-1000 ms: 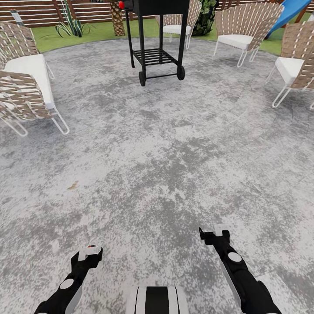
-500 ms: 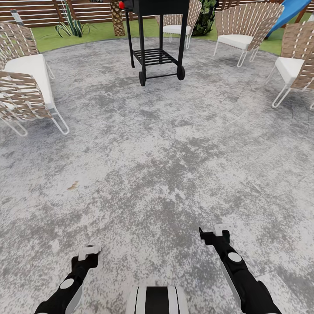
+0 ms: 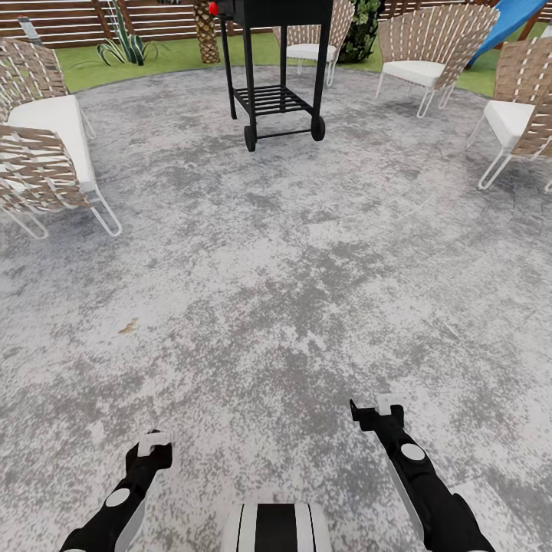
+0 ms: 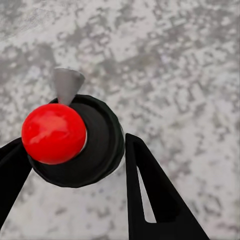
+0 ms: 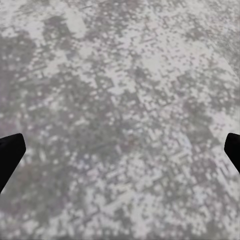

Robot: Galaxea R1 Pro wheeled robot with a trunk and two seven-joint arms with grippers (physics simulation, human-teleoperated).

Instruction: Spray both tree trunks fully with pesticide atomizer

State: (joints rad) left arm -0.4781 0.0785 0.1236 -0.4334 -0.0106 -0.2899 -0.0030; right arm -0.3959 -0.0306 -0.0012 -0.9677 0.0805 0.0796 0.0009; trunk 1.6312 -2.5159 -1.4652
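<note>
On a round patio of mottled grey stone paving (image 3: pixel 291 291), the robot stands near the middle, both arms low in front of the trunk. The left gripper (image 4: pixel 75 160) is closed around the pesticide atomizer (image 4: pixel 80 142): in the left wrist view a black finger sits on each side of the black bottle, with the red top (image 4: pixel 53 133) and a grey nozzle (image 4: pixel 66 84) facing the camera. In the head view the left gripper (image 3: pixel 153 447) hangs well above the paving, the bottle hidden under it. The right gripper (image 3: pixel 377 409) is spread wide and holds nothing; its black fingertips (image 5: pixel 10 152) sit at opposite edges of the right wrist view, paving between them.

Straight ahead, a black wheeled grill cart (image 3: pixel 272 73) stands on the far part of the patio. Woven-strap chairs with white cushions ring the edge: one at far left (image 3: pixel 42 146), one behind the cart (image 3: pixel 310 38), one right of it (image 3: pixel 429 46), one at far right (image 3: pixel 521 115).

Beyond the paving lies a strip of green grass (image 3: pixel 172 55), with a spiky agave-like plant (image 3: pixel 126 46), a scaly palm trunk (image 3: pixel 205 31), a dark shrub (image 3: pixel 360 31) and a brown slatted fence (image 3: pixel 69 19). A blue slanted object (image 3: pixel 510 19) shows at the upper right corner.
</note>
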